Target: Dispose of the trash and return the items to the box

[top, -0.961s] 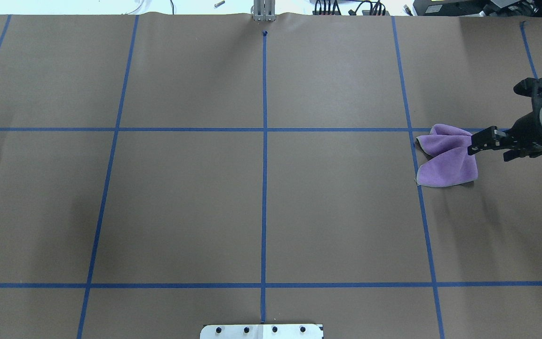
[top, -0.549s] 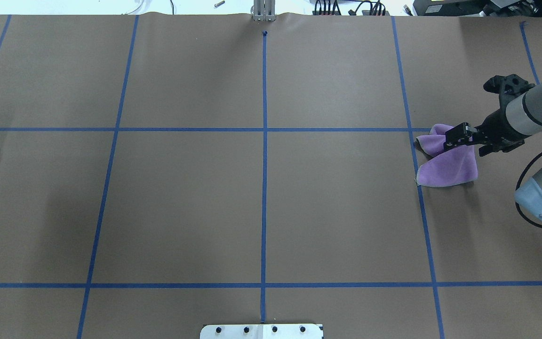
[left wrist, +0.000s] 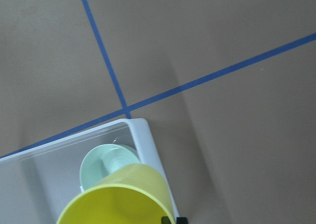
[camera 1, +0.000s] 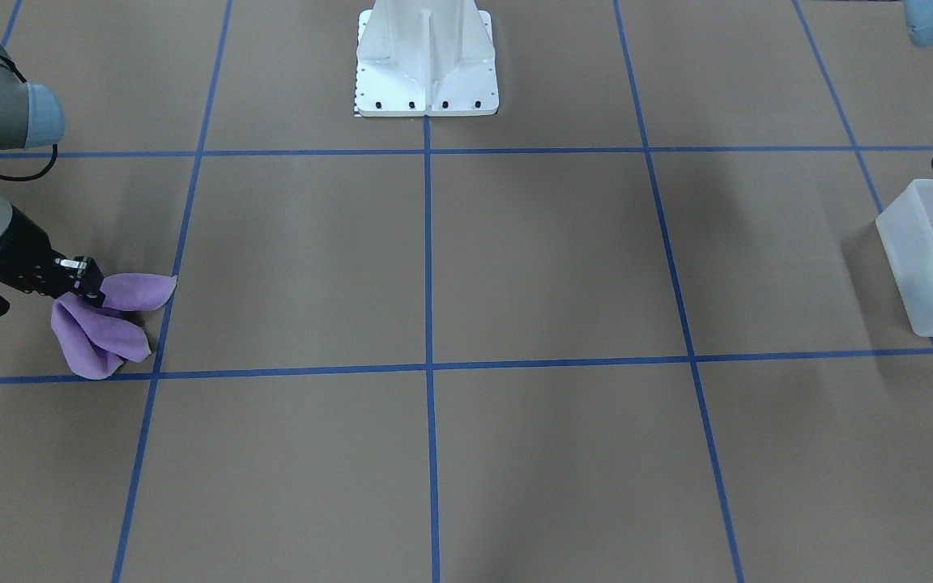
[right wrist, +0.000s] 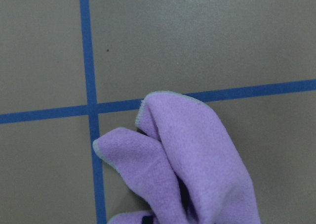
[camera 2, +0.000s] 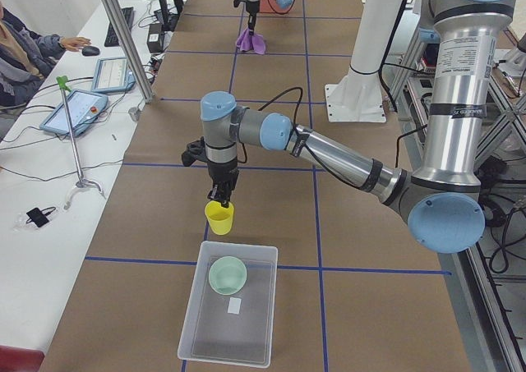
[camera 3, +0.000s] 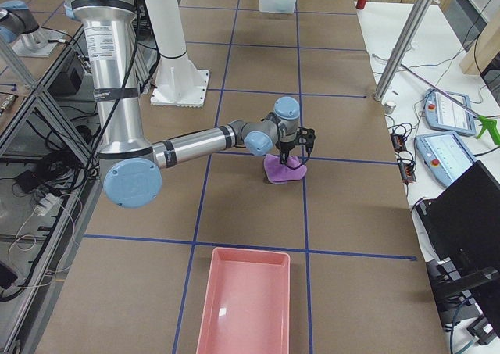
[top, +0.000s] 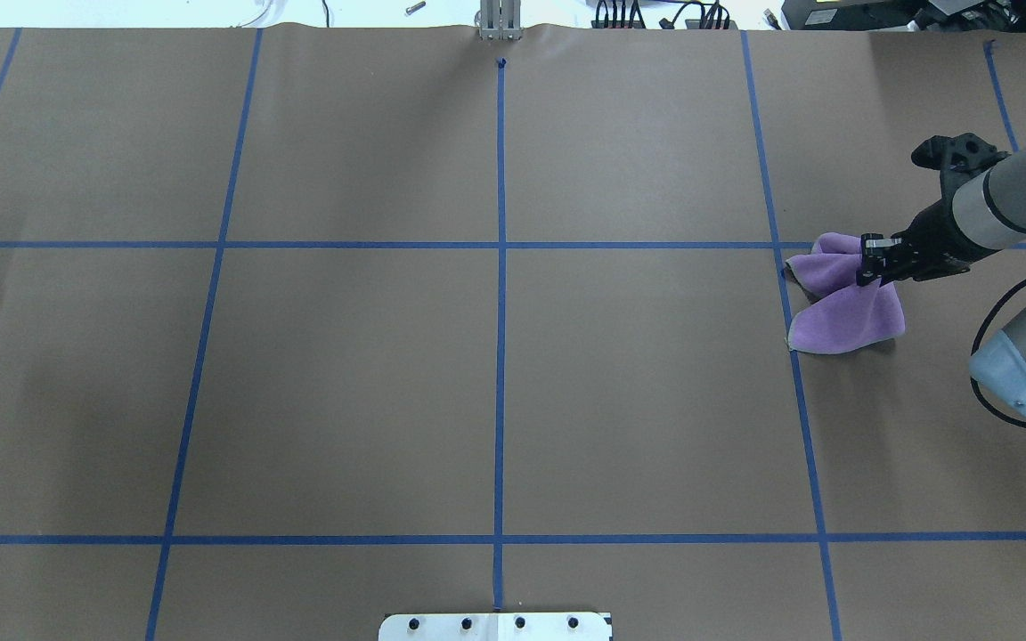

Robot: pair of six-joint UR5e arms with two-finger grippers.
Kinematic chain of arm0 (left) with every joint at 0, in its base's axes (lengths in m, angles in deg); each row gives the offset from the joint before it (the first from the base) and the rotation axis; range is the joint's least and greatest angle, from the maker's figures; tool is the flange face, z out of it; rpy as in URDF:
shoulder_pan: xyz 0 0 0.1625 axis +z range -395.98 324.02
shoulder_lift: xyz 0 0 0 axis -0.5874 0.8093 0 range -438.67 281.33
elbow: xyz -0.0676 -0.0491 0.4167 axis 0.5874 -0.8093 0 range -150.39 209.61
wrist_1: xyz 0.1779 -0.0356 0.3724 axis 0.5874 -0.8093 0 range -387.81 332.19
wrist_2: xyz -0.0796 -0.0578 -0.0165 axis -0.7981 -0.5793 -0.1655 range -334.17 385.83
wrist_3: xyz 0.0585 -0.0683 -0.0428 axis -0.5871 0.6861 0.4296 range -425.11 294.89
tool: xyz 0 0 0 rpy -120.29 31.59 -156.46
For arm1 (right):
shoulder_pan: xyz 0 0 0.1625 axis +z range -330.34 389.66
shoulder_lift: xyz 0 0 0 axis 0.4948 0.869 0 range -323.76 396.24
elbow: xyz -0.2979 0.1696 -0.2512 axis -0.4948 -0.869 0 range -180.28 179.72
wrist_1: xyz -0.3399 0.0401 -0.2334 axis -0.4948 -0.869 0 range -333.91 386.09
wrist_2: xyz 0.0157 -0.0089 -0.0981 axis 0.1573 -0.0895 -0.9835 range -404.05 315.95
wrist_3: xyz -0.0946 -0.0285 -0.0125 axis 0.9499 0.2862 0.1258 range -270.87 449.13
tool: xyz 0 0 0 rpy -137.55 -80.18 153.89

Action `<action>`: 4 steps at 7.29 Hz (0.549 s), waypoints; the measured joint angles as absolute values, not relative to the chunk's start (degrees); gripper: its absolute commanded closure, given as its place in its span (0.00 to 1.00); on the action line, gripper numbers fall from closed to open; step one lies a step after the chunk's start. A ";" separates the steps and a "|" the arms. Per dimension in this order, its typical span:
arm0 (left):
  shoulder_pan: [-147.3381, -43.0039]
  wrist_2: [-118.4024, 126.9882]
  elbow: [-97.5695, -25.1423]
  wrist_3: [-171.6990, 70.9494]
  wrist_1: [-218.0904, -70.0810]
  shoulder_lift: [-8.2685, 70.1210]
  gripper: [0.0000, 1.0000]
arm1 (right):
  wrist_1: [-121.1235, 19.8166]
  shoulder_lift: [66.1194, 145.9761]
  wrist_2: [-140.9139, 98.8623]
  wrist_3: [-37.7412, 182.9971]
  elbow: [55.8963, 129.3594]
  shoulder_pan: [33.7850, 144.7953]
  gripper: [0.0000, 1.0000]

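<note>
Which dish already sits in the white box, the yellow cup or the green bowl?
The mint-green bowl; it sits on the box floor, while the yellow cup hangs in the left gripper.

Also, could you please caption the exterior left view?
Left fingers hold yellow cup over box containing mint bowl.

Left hand (camera 2: 219,196) points straight down, pinching the yellow cup (camera 2: 219,218) by its rim; right hand (top: 872,260) sits low, closing on the purple cloth (top: 847,310).
</note>
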State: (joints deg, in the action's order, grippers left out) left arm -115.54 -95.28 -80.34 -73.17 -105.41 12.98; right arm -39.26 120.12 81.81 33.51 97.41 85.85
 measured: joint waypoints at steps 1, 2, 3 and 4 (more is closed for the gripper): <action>-116.71 -95.37 -78.52 -75.19 -109.60 10.05 1.00 | -40.47 120.10 82.05 33.53 99.24 87.15 1.00; -118.82 -95.59 -74.75 -77.87 -115.25 7.43 1.00 | -43.85 119.96 82.21 33.85 102.27 88.39 1.00; -121.44 -95.97 -69.36 -81.45 -120.32 6.34 1.00 | -49.24 119.68 82.24 35.05 106.37 89.66 1.00; -122.98 -96.66 -64.14 -84.11 -124.38 6.22 1.00 | -54.43 119.67 82.27 37.29 110.37 91.22 1.00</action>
